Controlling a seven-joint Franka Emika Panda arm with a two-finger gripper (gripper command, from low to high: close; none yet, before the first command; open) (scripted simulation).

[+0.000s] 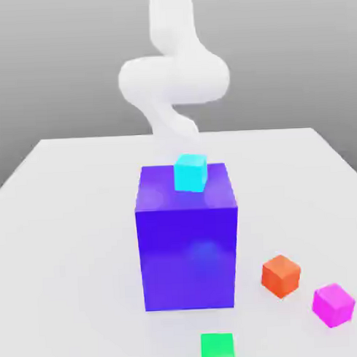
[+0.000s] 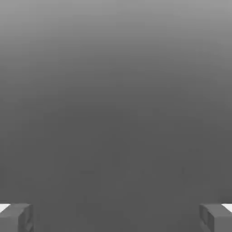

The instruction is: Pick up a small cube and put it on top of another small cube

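The jaws (image 2: 116, 217) stand wide apart with nothing between them; in the hand view the two fingertips (image 2: 16, 216) sit at opposite edges, and beyond them lies plain grey background, so the hand seems pointed away from the bench (image 1: 59, 216). By my reading the task has not got past its first step: no cube is held and the approach has yet to begin.

In the exterior view the white arm (image 1: 173, 79) rises behind the large blue block (image 1: 188, 247), at twelve o'clock from it. A cyan cube (image 1: 190, 172) rests on the block's top face. Down on the bench, the orange cube (image 1: 281, 275) lies at about four o'clock from the block, the magenta cube (image 1: 333, 305) just beyond it, and the green cube (image 1: 217, 348) at six o'clock.

The next move calls for choosing one small cube, tipping the hand downward, and bringing the wide jaws squarely over it. The tall block stands between the arm and the bench cubes, so the reach probably has to clear it.
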